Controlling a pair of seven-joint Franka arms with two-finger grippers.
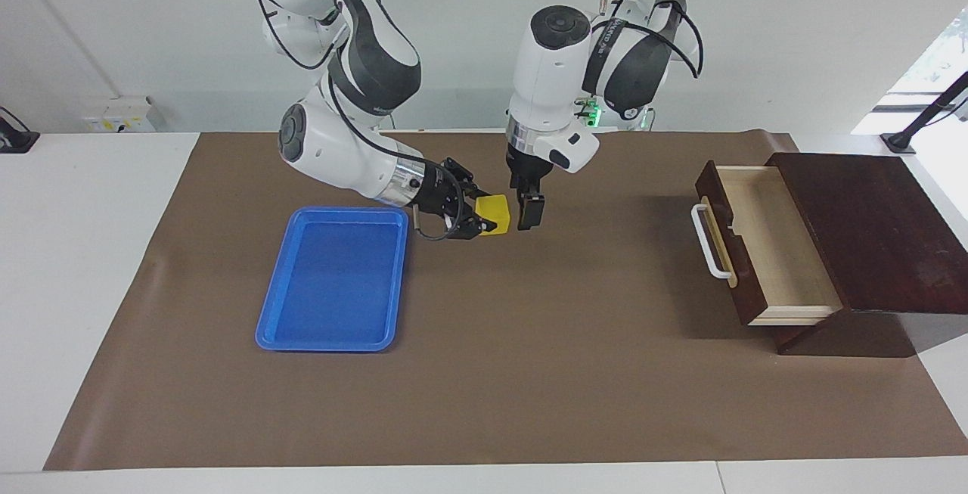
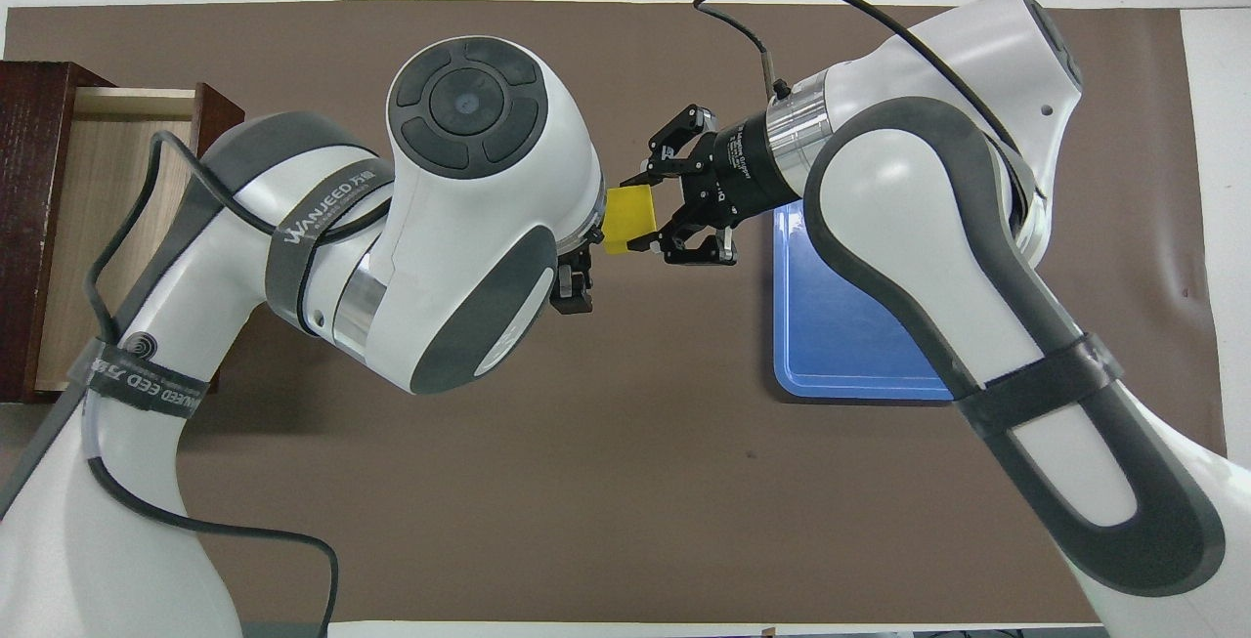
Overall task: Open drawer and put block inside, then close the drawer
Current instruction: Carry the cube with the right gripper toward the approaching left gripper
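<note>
The table [image 1: 91, 267] is white, and a brown mat [image 1: 491, 373] covers most of its top under a plain white wall [image 1: 469, 40].

Read across the facing view, the first thing is a blue tray [image 1: 330, 279] lying flat on the mat toward the right arm's end, its long axis running from 12 to 6 o'clock. At about 1 o'clock from the tray, the right tool [image 1: 478, 215] is tilted about halfway between straight down and level and points toward 3 o'clock. Its fingers [image 2: 653, 175] are pinching the block [image 1: 493, 215], one on each side. The block is a small yellow cube held up in the air over bare mat just beside the tray's corner; being a cube, it has no long axis, and it sits slightly tilted in the grip.

Just beside the block, at its 3 o'clock, the left tool [image 1: 530, 212] hangs straight down from its wrist, pointing at 6 o'clock. One dark finger [image 1: 532, 210] stands close against the block's side; I cannot tell whether this tool is spread or pressed together.

Well apart, toward the left arm's end, the drawer [image 1: 771, 244] is pulled open out of its dark wooden box [image 1: 870, 237]. Its pale interior shows bare, its long axis runs roughly from 11 to 5 o'clock, and its front, with the white handle [image 1: 708, 240], faces 9 o'clock toward the middle of the mat.
</note>
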